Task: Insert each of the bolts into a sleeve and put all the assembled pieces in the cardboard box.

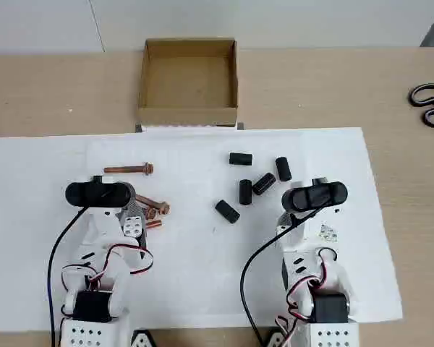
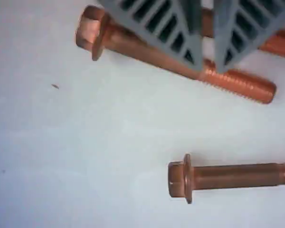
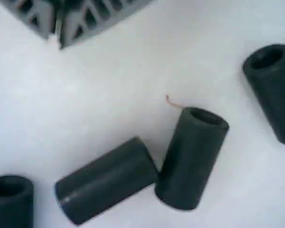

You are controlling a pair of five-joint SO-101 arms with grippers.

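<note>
Drawn all but together and clamped on nothing: left gripper, tips over the threaded shank of a copper bolt, perhaps touching it, probably lined up on the nearest piece to begin. Just beside, a second bolt; farther off, a third bolt, alone. To the right, right gripper, likewise closed and empty, near five black sleeves scattered loose for pairing. At the far edge of the white sheet, the cardboard box, open-topped, nothing inside yet. Far right, scissors.
</note>
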